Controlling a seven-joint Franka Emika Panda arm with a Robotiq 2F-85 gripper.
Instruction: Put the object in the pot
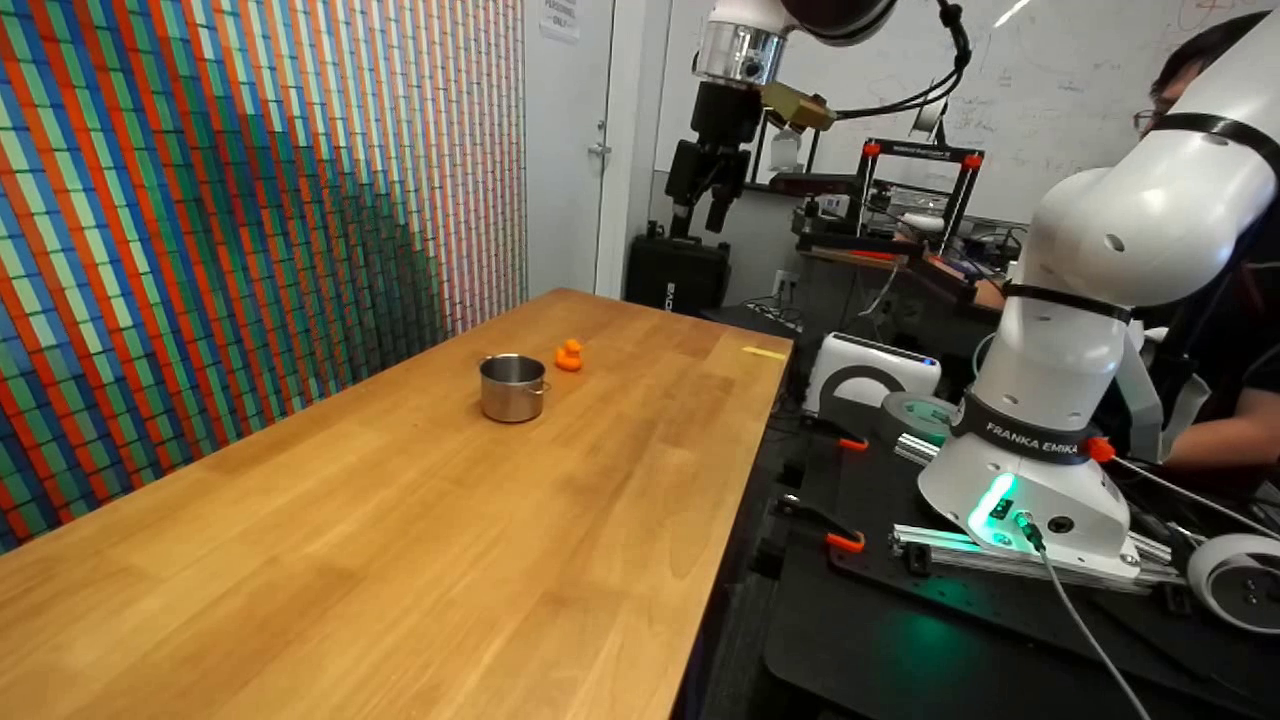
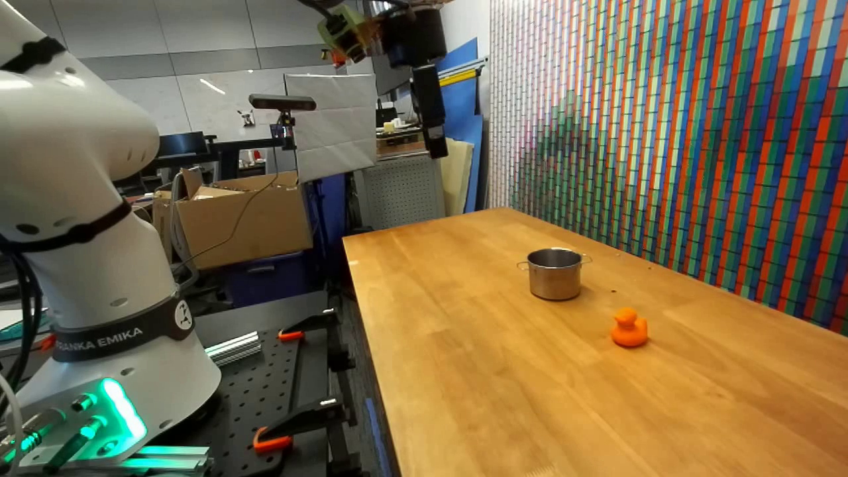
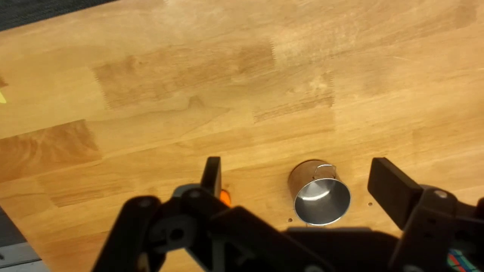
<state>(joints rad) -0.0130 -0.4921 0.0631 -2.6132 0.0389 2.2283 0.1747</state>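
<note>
The object is a small orange rubber duck [image 1: 569, 356] standing on the wooden table; it also shows in an exterior view [image 2: 629, 328]. The pot [image 1: 513, 388] is a short shiny metal cylinder with wire handles, upright near the duck; it also shows in an exterior view [image 2: 554, 274]. My gripper [image 1: 699, 222] is high above the table, open and empty. In the wrist view the gripper [image 3: 296, 170] has its fingers wide apart, with the pot [image 3: 323, 200] seen far below between them. The duck [image 3: 225, 197] is mostly hidden behind the left finger there.
The wooden table [image 1: 420, 520] carries the pot and duck. A shiny patterned wall [image 1: 250, 200] runs along its far side. The robot base [image 1: 1030, 490] stands on a black platform beside the table. Yellow tape [image 1: 764, 353] lies near a table corner. A person [image 1: 1230, 400] is behind the arm.
</note>
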